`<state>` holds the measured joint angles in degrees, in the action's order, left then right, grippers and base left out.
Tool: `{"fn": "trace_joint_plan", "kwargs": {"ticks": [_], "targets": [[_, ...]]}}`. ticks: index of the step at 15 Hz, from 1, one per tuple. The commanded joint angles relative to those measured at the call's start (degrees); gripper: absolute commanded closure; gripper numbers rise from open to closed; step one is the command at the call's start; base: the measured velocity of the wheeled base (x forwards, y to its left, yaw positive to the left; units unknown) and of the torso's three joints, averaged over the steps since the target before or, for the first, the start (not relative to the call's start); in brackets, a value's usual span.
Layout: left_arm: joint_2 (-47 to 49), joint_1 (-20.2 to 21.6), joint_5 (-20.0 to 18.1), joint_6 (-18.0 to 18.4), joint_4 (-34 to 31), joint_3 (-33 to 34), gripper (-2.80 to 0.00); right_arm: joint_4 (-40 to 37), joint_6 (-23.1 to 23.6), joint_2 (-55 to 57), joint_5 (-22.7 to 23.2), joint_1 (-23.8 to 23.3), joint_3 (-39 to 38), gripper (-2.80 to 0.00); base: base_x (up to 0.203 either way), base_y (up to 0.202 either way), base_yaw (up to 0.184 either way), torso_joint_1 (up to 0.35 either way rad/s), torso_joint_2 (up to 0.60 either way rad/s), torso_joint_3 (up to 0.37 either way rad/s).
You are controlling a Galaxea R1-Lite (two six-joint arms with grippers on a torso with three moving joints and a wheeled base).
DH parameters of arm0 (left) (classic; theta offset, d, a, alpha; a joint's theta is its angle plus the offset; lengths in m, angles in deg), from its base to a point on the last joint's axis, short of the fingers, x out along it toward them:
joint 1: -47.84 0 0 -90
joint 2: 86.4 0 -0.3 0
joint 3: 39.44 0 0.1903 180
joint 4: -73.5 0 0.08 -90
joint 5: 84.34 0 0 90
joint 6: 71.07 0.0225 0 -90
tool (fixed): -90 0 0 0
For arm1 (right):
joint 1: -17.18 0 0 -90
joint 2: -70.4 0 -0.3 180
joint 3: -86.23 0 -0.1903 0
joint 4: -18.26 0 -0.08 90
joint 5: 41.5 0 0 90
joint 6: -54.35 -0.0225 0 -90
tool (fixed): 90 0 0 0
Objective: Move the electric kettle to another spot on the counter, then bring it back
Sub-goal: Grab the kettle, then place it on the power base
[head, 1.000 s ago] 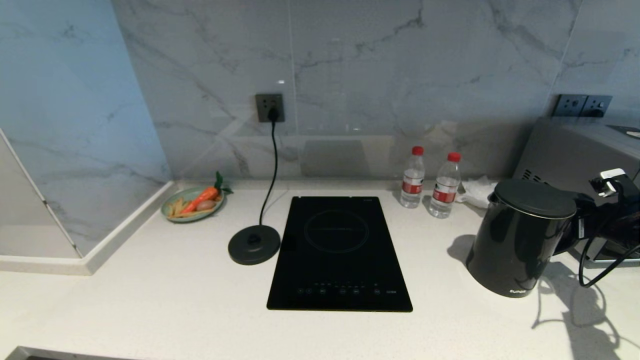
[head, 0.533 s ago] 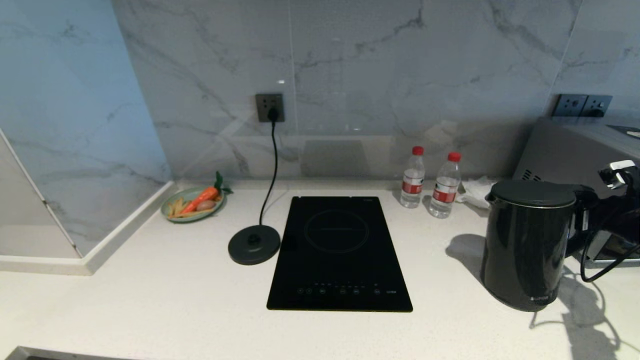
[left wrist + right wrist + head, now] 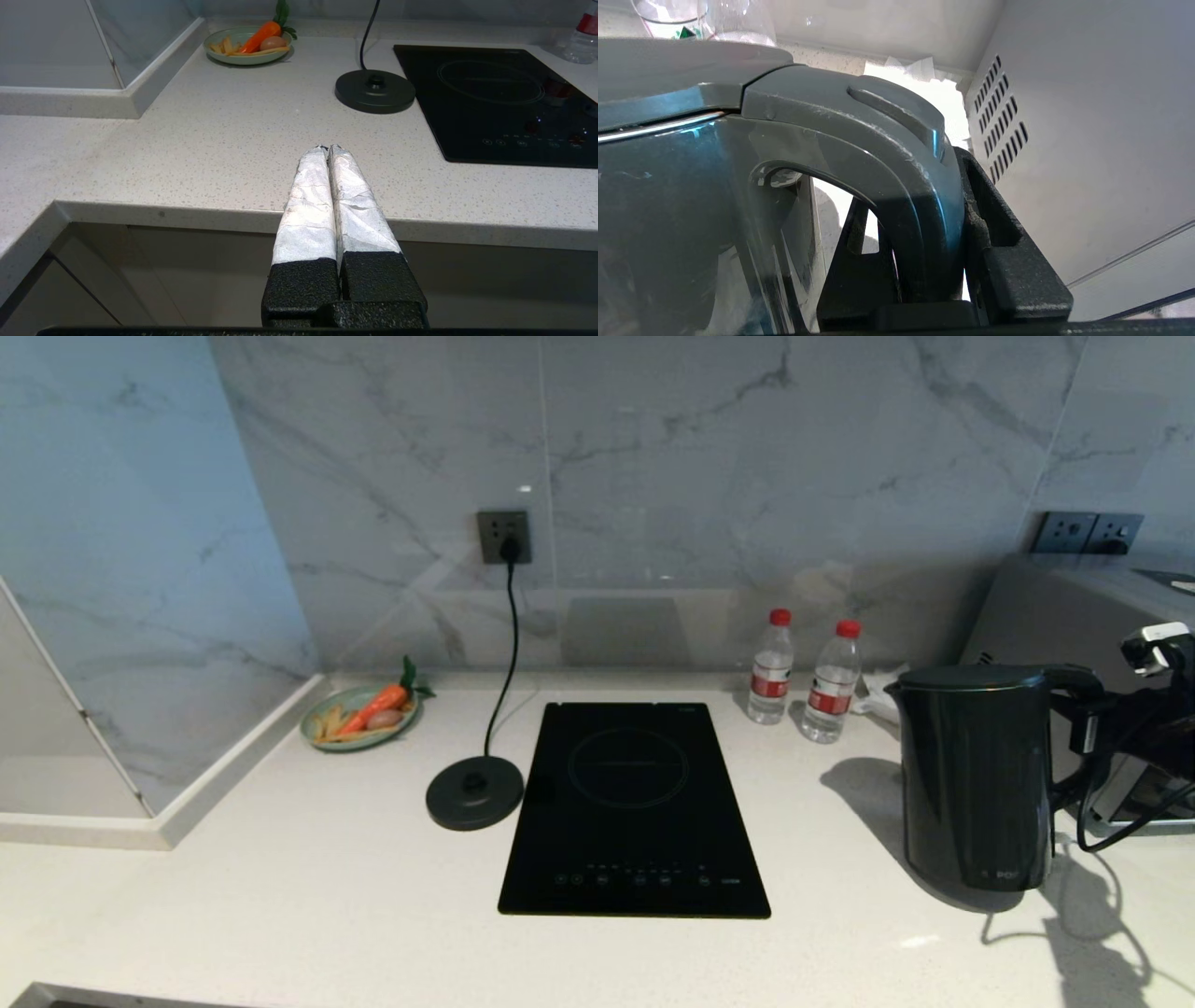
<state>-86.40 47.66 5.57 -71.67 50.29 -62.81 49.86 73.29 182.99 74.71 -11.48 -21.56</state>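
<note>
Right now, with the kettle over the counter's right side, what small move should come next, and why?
Probably lift the electric kettle slightly higher and start carrying it left. The right gripper is shut on its handle, it is held upright just above the counter far from the base disc, so bringing it back seems due. The left gripper sits shut at the counter's front edge.

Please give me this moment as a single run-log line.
right gripper: shut on electric kettle handle | kettle: upright, above counter right end, off base disc | left gripper: shut, parked at counter's front edge
</note>
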Motion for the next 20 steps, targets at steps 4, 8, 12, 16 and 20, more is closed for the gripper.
{"fn": "trace_joint_plan", "kwargs": {"ticks": [4, 8, 12, 16, 20], "targets": [[0.0, 0.0, 0.0, 0.0, 0.0, 0.2, 0.0, 2.3, 0.3, 0.1, -0.1, 1.4, 1.8, 0.0, 0.0, 0.0, 0.0, 0.0, 0.0, 0.0], [0.0, 0.0, 0.0, 0.0, 0.0, 0.2, 0.0, 3.4, 0.3, 0.1, -1.8, 4.6, 3.6, 0.0, 0.0, 0.0, 0.0, 0.0, 0.0, 0.0], [0.0, 0.0, 0.0, -0.1, 0.0, 0.2, 0.0, 5.9, 0.3, 1.3, -3.2, 7.3, 5.2, 0.0, 0.0, 0.0, 0.0, 0.0, 0.0, 0.0], [0.0, 0.0, 0.0, 0.0, 0.0, 0.2, 0.0, 10.3, 0.4, 3.3, -5.2, 9.2, 6.3, 0.0, 0.0, 0.0, 0.0, 0.0, 0.0, 0.0], [0.0, 0.0, 0.0, 0.0, 0.0, 0.2, 0.0, 17.3, 0.5, 6.4, -8.8, 11.5, 6.6, 0.0, 0.0, 0.0, 0.0, 0.0, 0.0, 0.0]]}}
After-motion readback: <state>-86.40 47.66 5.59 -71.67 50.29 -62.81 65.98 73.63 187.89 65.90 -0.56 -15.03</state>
